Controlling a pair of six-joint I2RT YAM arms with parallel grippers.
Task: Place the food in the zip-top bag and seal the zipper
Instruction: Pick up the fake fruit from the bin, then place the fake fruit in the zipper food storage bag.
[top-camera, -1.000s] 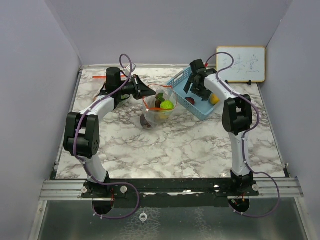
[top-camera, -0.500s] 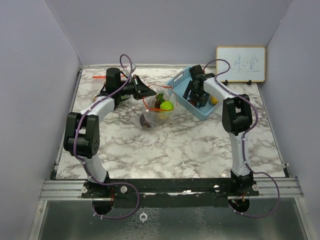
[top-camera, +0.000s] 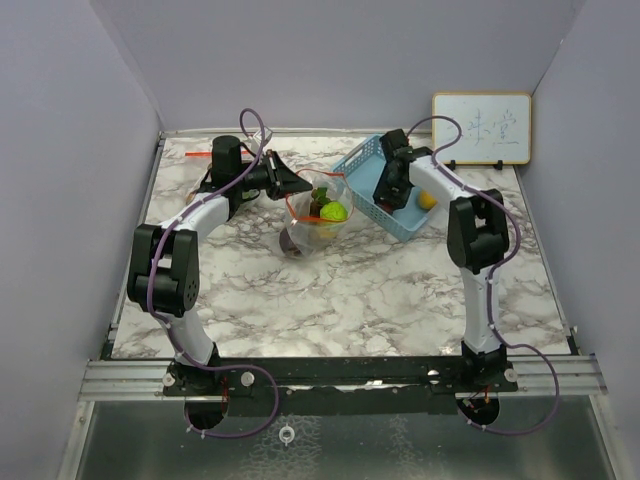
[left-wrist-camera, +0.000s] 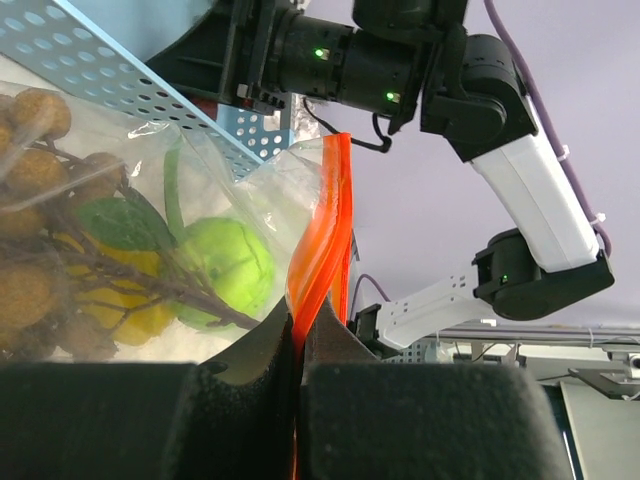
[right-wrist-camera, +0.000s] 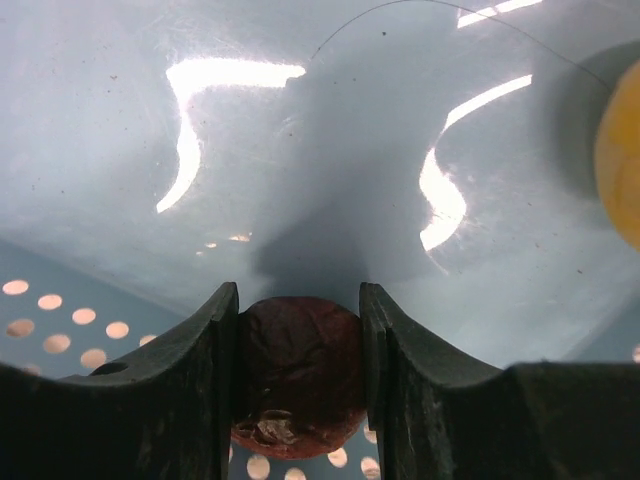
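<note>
The clear zip-top bag stands open mid-table with an orange zipper rim. Food inside it includes a lime-green fruit, a brown grape bunch and green leaves. My left gripper is shut on the zipper rim at the bag's left side. Down in the blue mesh basket, my right gripper has both fingers pressed against a dark red round fruit. A yellow fruit lies in the basket to its right.
A whiteboard leans at the back right corner. The basket sits tilted just right of the bag, its perforated wall close behind the bag's mouth. Purple walls enclose the marble table on three sides.
My right gripper sank deeper into the basket and its jaws closed from wide open onto the dark red fruit. The left arm and the bag stayed still.
</note>
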